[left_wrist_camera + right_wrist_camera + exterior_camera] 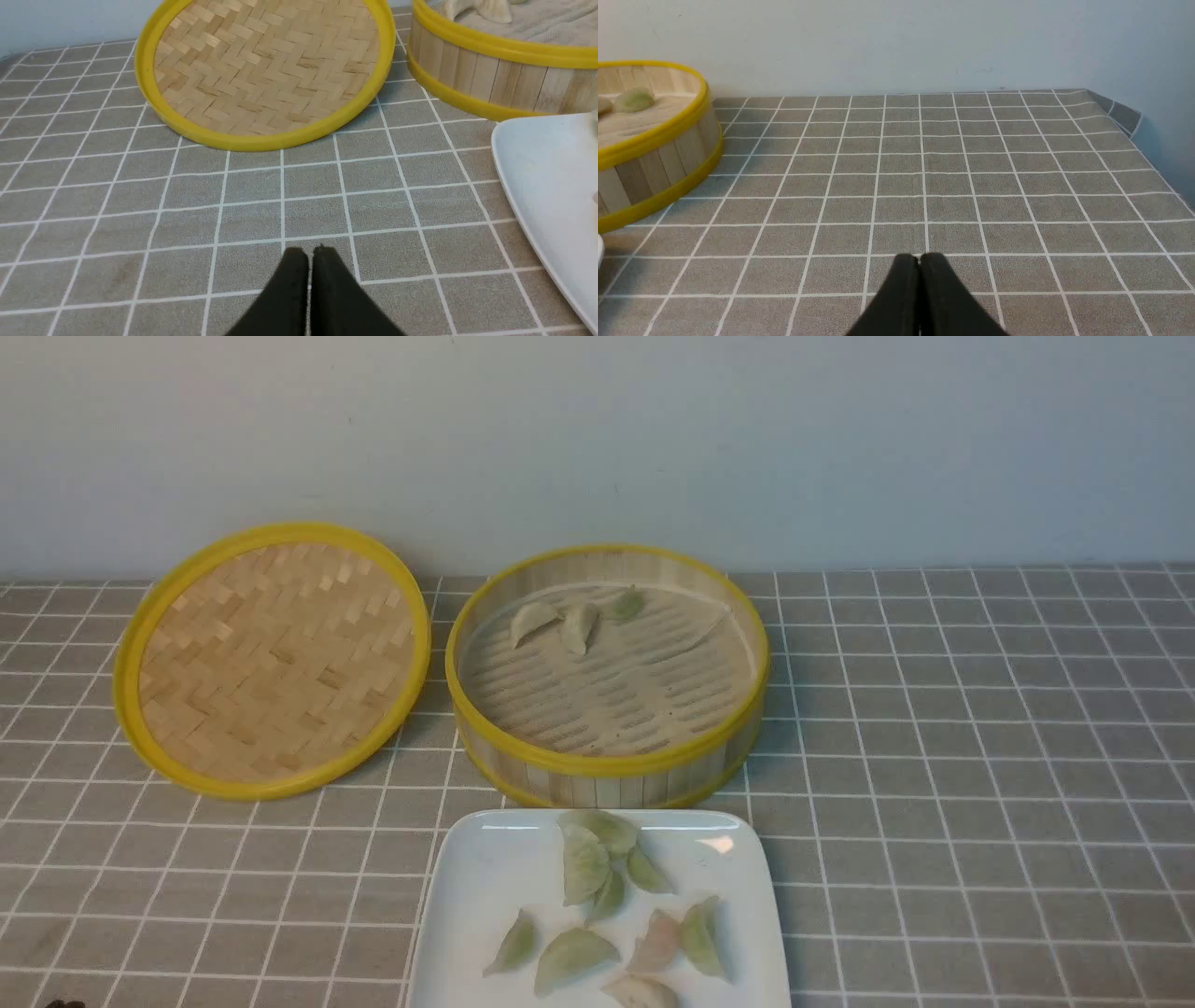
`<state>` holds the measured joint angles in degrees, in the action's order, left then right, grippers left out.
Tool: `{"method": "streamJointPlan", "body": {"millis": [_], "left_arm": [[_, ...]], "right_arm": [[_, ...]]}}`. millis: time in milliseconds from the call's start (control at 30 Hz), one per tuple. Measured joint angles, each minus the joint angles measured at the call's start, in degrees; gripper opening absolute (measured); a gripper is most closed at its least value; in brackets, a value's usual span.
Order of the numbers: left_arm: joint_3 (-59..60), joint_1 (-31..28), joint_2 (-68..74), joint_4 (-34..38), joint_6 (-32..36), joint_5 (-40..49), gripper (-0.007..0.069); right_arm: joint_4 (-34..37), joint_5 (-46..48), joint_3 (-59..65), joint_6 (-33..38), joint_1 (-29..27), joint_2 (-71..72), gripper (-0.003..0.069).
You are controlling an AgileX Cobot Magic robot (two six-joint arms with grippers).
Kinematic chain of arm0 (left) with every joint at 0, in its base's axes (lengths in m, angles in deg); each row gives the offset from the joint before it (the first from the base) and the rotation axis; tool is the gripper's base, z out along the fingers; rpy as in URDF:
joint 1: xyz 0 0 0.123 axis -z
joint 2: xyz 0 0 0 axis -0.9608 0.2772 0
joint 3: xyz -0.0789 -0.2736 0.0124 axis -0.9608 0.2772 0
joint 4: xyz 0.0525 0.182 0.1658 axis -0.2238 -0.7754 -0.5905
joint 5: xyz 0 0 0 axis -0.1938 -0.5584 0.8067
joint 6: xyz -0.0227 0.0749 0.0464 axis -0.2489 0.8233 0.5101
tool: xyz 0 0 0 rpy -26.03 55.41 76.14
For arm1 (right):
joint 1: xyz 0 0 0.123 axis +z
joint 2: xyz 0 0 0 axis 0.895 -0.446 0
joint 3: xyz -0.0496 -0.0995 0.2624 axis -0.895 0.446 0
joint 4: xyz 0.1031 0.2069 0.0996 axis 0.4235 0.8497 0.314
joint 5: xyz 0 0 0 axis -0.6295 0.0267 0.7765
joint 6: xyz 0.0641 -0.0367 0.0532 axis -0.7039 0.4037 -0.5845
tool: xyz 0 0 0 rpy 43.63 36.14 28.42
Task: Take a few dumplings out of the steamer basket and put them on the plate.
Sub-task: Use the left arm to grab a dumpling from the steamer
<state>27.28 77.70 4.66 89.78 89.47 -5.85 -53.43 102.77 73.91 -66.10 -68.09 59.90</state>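
**Left side.** The left pincer [309, 261] hangs low over the grey, white-gridded tabletop [980, 728]. Its two black fingers are pressed together with only a hairline between them, and it holds nothing. Beyond it, the flat woven-bamboo lid with a yellow rim [271, 658] rests tilted, inner face toward the camera. It stands just beside the basket and clear of the work area.

**Centre.** The round bamboo steamer basket with an upright slat wall and yellow rims [607, 767] stands open at the back of the tabletop. Three small half-moon dumplings, pale cream to light green [579, 627], lie close together near its far wall. The rest of the ridged, lined floor is bare. Directly in front of the basket sits the glossy white rounded-square ceramic plate [476, 887]. It carries eight or nine dumplings, a cluster at its far edge and a looser group nearer the camera.

**Right side.** The right pincer [919, 263] is fully closed and empty, over bare tabletop well apart from the basket.

**Task status.** The task calls for only a few dumplings, and the transfer appears still to be done. Neither pincer is positioned at the basket or the plate. Moving some of the three dumplings in the basket appears necessary.
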Motion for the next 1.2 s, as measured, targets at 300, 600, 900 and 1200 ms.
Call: {"method": "streamJointPlan", "body": {"millis": [300,600,900,1200], "left_arm": [[0.0,0.0,0.0,0.0,0.0,0.0,-0.0005],[0.0,0.0,0.0,0.0,0.0,0.0,-0.0005],[0.0,0.0,0.0,0.0,0.0,0.0,-0.0005],[0.21,0.0,0.0,13.78,-7.19,-9.54,-0.0005]], "right_arm": [[0.0,0.0,0.0,0.0,0.0,0.0,-0.0013],[0.0,0.0,0.0,0.0,0.0,0.0,-0.0013],[0.0,0.0,0.0,0.0,0.0,0.0,-0.0013],[0.0,0.0,0.0,0.0,0.0,0.0,-0.0013]]}}
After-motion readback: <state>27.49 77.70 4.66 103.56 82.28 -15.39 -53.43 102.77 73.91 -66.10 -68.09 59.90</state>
